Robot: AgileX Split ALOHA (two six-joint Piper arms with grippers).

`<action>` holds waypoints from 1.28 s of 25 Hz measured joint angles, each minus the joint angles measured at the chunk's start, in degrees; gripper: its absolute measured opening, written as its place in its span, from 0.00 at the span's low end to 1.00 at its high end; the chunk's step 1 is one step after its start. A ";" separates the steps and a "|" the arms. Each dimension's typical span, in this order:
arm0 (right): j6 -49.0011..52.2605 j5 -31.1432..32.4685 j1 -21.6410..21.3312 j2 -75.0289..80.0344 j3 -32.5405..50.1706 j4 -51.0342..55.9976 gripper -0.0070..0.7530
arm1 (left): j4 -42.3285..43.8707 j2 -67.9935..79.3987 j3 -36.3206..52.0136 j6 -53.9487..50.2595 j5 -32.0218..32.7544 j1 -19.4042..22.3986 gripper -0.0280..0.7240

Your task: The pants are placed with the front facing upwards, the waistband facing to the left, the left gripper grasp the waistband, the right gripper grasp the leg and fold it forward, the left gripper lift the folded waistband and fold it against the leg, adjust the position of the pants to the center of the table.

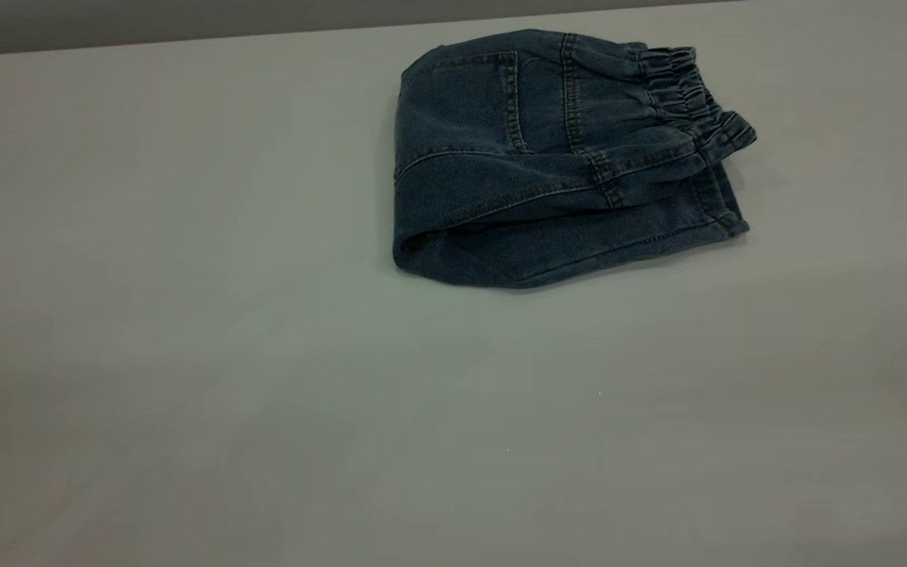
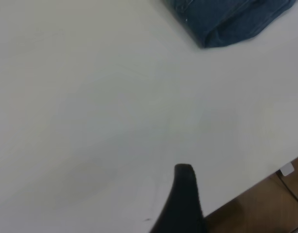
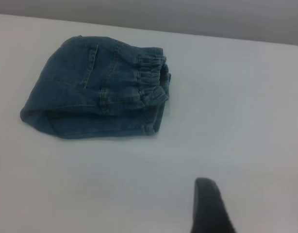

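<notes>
The short blue denim pants (image 1: 556,165) lie folded toward the far side of the plain white-grey table (image 1: 264,354), ruffled elastic waistband (image 1: 690,90) on top. Only centring is judged left; neither gripper's state can be told, so the bundle should be slid flat, not lifted.

Folded pants (image 1: 548,165) on table (image 1: 186,354), waistband (image 1: 686,90) right.
</notes>
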 joint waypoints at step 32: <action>0.11 0.11 0.84 0.04 0.02 -0.01 0.46 | 0.33 -7.79 2.93 -0.05 -3.07 10.10 0.78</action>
